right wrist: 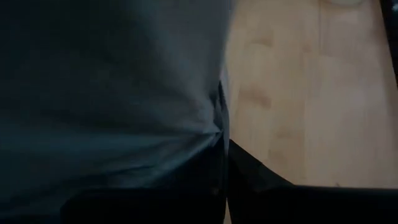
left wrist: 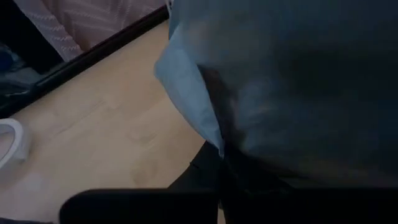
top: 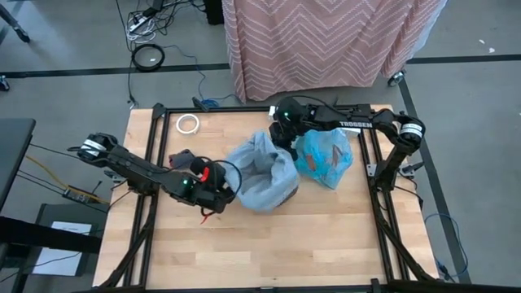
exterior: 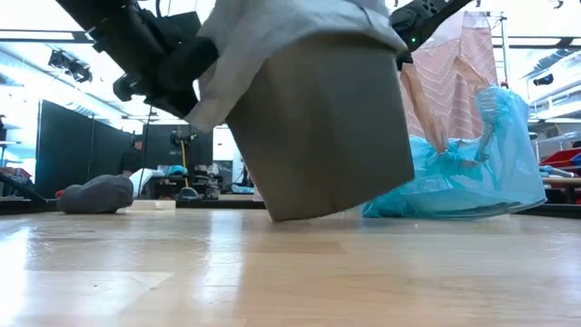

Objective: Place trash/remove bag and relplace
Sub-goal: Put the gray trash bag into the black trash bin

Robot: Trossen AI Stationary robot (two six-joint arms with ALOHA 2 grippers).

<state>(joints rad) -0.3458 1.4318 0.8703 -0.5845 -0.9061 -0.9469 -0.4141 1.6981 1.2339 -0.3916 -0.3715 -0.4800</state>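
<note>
The small grey bin [exterior: 318, 127] stands tilted in the middle of the light wooden table [top: 269, 244], resting on one bottom edge, with a pale grey-blue plastic liner bag [top: 260, 167] draped over its rim. The left gripper [top: 218, 189] pinches the liner at the bin's left side with its jaws fully closed on the film. The right gripper [top: 281, 137] does the same at the far side, jaws also closed on the liner. Just beside the bin, on its right, lies a full turquoise plastic bag [top: 324, 156]; brown lumps of the trash [top: 330, 163] show through it, so the old bag seems already taken out.

The step in hand appears to be seating the fresh liner. To do it well, both grippers should pull the film evenly outward and down over the rim, and the bin should come back flat on its base, otherwise it may tip over.

The rim itself is hidden under the liner, so how far the film is folded over cannot be told. Both wrist views show mostly dark film. A white tape ring [top: 188, 124] and a dark grey lump [exterior: 95, 194] lie close together on the left.
</note>
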